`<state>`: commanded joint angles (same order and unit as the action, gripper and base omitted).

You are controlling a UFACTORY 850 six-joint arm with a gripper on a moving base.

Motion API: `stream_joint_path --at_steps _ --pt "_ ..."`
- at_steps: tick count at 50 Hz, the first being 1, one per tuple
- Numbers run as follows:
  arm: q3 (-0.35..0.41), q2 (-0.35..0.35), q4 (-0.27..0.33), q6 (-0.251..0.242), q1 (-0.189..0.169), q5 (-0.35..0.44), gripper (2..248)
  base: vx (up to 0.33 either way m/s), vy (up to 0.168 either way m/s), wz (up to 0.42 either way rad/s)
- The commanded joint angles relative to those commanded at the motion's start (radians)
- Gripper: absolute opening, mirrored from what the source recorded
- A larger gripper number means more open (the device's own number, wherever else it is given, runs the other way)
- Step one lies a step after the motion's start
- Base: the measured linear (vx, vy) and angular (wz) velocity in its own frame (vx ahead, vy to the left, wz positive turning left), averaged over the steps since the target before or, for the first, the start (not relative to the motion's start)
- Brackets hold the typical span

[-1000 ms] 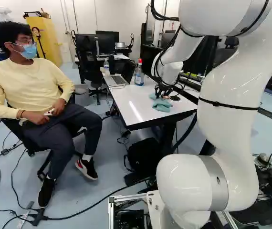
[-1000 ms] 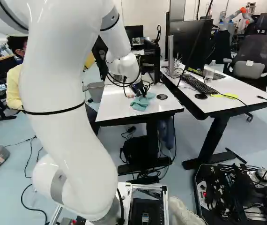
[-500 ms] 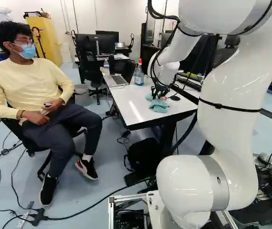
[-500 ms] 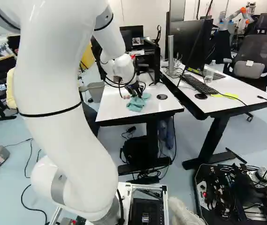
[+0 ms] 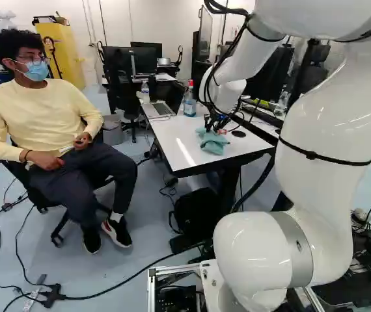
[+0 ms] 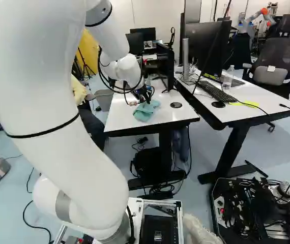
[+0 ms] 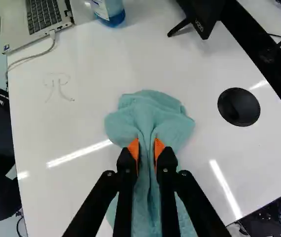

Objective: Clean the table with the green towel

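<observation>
currently pinching green towel [image 7: 150,111] w/ gripper [image 5: 216,126], btwn both orange pads [image 7: 133,147], from two sides. jaws nearly together, parted only by gathered cloth. in wrist view, towel spread out ahead of & under gripper [image 7: 146,150], bunched in folds, lying on white table [image 5: 176,146]. near black disc [image 7: 238,107] set in table, apart from it. on same table, also see dark scribble [image 7: 60,92], well apart from towel.

as for containers: on table, beyond towel & near open laptop [image 5: 156,109], see upright bottle [image 5: 190,104] w/ red cap, blue liquid inside. on other desk [image 6: 257,94] at right of right base view, past keyboard [image 6: 215,90], see clear container [image 6: 228,81]; too small to make out contents. on floor beside table, see grey bin [image 6: 104,99]; can't make out contents either. at lower right of right base view, see open black tray [image 6: 212,202], crowded w/ cables & electronic parts.
</observation>
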<state>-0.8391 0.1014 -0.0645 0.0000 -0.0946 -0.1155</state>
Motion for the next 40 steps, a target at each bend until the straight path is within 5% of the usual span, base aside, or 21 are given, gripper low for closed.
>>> stream_joint_path --at_steps 40 --pt "0.159 -0.196 0.000 0.000 0.115 -0.072 56 0.000 0.000 0.000"
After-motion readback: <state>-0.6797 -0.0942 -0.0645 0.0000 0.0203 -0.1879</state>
